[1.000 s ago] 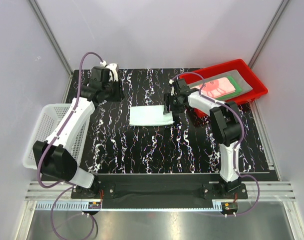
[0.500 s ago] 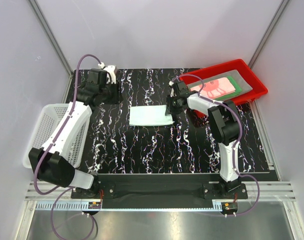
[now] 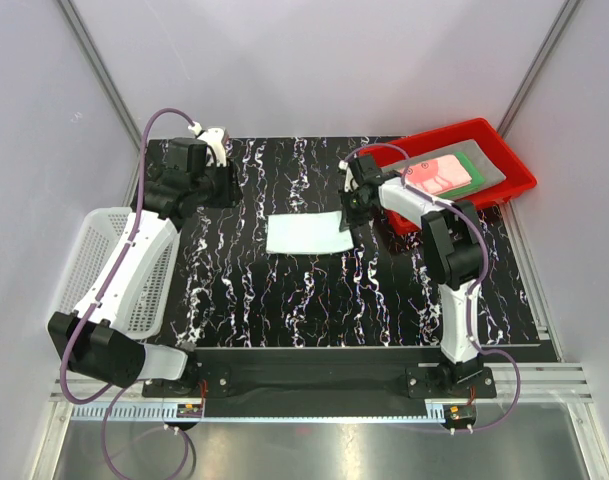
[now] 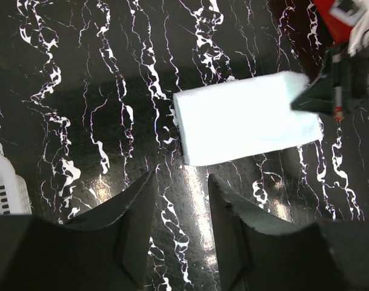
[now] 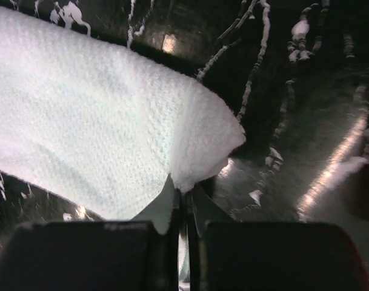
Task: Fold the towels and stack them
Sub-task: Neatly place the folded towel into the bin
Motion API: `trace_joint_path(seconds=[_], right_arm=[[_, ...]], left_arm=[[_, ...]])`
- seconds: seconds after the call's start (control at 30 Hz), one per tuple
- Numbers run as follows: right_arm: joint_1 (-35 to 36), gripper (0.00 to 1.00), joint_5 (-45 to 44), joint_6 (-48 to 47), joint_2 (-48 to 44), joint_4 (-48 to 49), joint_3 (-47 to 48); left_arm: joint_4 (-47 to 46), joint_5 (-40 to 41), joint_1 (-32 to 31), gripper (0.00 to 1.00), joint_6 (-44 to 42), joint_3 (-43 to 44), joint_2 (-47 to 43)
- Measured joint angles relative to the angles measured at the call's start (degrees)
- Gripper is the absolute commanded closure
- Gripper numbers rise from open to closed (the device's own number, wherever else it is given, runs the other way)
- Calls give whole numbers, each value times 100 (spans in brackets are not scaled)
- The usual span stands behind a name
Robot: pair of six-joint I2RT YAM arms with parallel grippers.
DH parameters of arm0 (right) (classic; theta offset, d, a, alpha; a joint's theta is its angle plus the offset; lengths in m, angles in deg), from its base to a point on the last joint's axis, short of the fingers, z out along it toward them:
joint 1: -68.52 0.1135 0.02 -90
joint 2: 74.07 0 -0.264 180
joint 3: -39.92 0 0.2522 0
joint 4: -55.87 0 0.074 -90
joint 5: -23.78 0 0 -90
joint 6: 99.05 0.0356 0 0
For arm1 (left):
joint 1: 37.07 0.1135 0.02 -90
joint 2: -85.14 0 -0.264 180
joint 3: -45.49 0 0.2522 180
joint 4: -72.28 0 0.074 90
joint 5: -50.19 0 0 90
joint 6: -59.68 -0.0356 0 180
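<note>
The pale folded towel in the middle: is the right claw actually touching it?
Touching. The right wrist view shows the right gripper shut on the pale towel, its edge pinched between the closed fingers.

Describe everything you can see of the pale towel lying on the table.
The pale blue-white towel is soft, nubbly terry, folded into a flat rectangle on the black marbled table. The right gripper pinches its right edge, jaws shut on the cloth. Nothing else touches it; the left gripper hangs open, apart from it.
</note>
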Motion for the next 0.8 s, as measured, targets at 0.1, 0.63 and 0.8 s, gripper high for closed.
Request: trace_joint_path(seconds=[0.1,0.63,0.8], right_arm=[[-234,100,-13,-529,0,-706,560],[-1836,100,-168,-2524,376,-2988,3475],[-2197,100,-332,-2809,669,-3248,4218]], left_arm=[[0,17,0,52,-24,-28,-11],[-4,15,2,50,-48,-92,-61],[4,-59,122,49,-46,-90,0]])
